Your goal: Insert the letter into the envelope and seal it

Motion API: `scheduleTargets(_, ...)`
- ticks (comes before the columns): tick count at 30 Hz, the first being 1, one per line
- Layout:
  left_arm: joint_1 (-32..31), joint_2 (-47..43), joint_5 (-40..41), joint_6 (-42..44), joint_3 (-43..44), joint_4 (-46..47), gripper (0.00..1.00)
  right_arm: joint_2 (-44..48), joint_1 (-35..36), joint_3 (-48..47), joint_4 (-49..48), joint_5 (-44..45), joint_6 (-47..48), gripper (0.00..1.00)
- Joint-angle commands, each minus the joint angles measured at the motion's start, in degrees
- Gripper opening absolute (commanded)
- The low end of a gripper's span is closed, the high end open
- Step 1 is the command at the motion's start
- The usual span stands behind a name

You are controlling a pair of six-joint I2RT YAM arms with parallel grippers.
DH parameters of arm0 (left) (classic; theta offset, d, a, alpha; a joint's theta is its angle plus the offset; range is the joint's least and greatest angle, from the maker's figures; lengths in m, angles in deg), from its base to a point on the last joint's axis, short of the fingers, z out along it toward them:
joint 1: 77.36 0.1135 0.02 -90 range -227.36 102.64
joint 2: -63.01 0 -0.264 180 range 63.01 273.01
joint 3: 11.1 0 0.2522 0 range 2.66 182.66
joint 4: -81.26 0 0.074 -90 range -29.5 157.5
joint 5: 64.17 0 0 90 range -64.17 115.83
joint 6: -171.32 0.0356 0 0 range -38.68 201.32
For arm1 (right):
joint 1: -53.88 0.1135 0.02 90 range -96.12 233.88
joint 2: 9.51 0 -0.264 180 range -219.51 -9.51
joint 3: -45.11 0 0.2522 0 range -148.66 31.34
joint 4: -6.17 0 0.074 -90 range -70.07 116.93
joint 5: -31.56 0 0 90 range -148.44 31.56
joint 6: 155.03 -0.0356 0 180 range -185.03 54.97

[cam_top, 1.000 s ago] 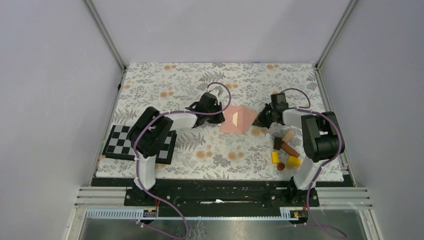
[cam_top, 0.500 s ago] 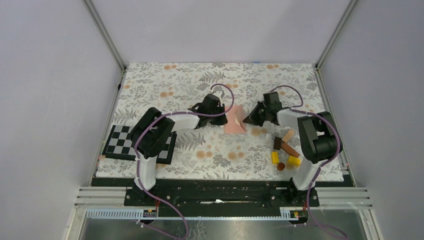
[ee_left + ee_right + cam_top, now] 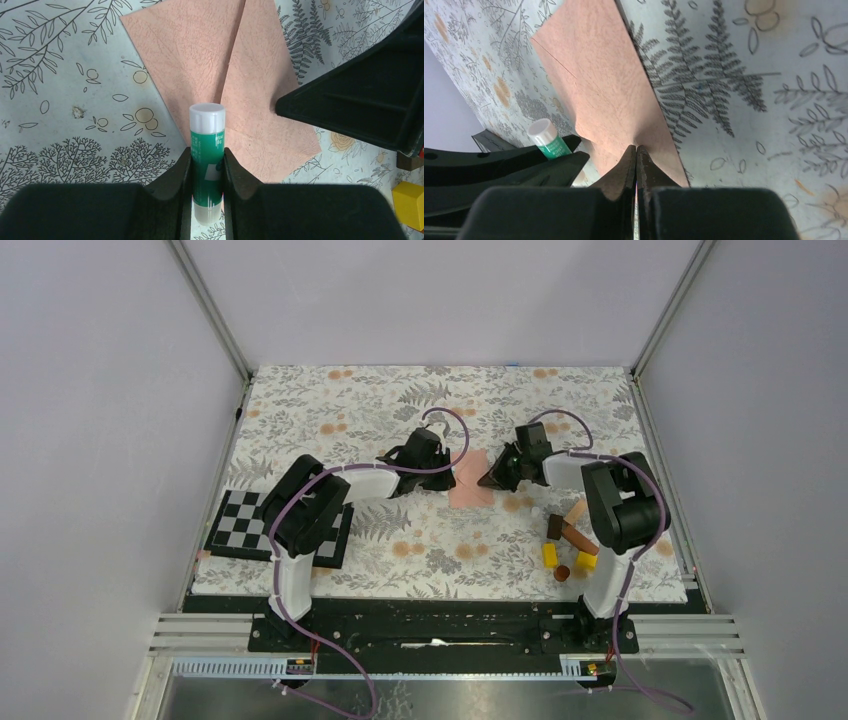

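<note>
Left wrist: sealing step.
Left gripper [image 3: 206, 156] clamps a green, white-capped glue stick [image 3: 207, 132] over the salmon-pink paper envelope [image 3: 200, 50]; right gripper [image 3: 636, 150], closed, folds its flap over. Next: press the flap shut.

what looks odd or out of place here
The glue stick in the left hand has its white cap on while it points over the envelope. A jumble of small blocks lies by the right arm, unrelated to the letter job.
</note>
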Motion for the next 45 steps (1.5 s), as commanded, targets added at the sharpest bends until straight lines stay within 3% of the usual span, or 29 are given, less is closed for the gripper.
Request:
scheduleTargets(1,-0.26,0.33,-0.93,-0.27,1.46,0.85,0.00,-2.10,1.40,-3.61,-0.98,-0.20,1.46,0.00)
scheduleTargets(20,-0.13,-0.63,-1.19,0.33,1.60,0.99,0.00,-7.64,3.86,-7.87,-1.33,-0.57,1.24,0.00)
scheduleTargets(28,3.42,-4.67,-8.54,-7.54,3.27,1.90,0.00,-7.71,3.83,-6.88,-1.33,0.19,1.91,0.00)
scheduleTargets(38,5.41,-0.12,-14.38,-14.53,7.47,2.64,0.00,-8.08,3.86,-7.62,-1.08,-0.31,2.15,0.00)
scheduleTargets(45,5.68,3.70,-10.07,-13.82,8.03,2.88,0.00,-7.87,3.85,-8.54,0.14,-0.05,3.14,0.00)
